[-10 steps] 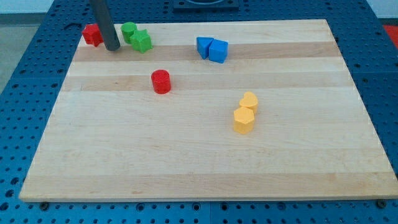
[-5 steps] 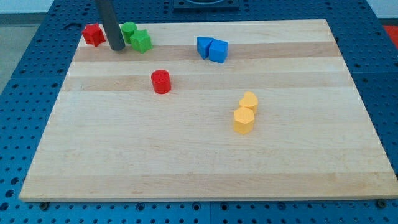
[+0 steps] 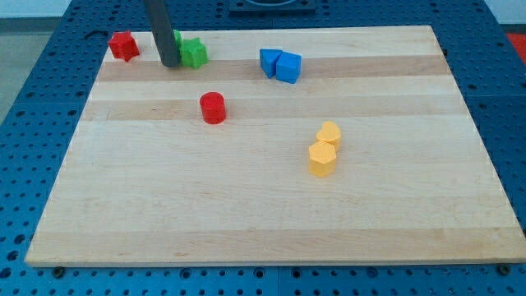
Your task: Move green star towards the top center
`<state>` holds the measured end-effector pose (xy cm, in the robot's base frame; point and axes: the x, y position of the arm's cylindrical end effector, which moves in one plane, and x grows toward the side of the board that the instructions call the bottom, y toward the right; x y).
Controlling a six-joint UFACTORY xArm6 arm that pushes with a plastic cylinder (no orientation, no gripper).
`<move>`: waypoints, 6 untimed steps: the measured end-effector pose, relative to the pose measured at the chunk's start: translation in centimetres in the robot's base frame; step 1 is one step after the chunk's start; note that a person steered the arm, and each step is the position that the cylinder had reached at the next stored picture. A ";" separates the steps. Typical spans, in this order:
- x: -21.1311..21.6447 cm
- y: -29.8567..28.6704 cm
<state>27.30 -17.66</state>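
Observation:
The green star (image 3: 195, 53) lies near the board's top left, just right of my tip (image 3: 168, 63). The dark rod rises from the tip and covers most of a second green block (image 3: 177, 39) behind it, whose shape I cannot make out. My tip touches or nearly touches the star's left side.
A red block (image 3: 123, 45) sits at the top left corner. A red cylinder (image 3: 213, 108) lies below the star. Two blue blocks (image 3: 280, 64) sit together at the top centre. Two yellow blocks (image 3: 325, 149) lie right of centre. The wooden board (image 3: 246, 205) rests on a blue pegboard.
My tip has moved right, from left of the green blocks to against the star. The green star has shifted a little to the right and up.

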 end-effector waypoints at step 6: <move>-0.6 1.1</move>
<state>26.71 -16.52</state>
